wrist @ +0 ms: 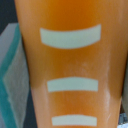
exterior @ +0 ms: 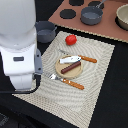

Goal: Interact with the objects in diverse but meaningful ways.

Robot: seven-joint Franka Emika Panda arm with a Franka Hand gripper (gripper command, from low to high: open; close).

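Arm (exterior: 20, 45): we see its white bulk over the exterior view's left edge of the striped mat (exterior: 100, 75).
Loaf (wrist: 70, 65): orange-yellow with pale score marks, it fills our wrist view, very close to the camera.
Pincer: partly in sight; it stands about half open and most likely grips the loaf.
Plate (exterior: 70, 70): we see the sausage (exterior: 71, 66) and silvery piece (exterior: 70, 59) on it.
Tomato (exterior: 71, 39): near the mat's far edge.
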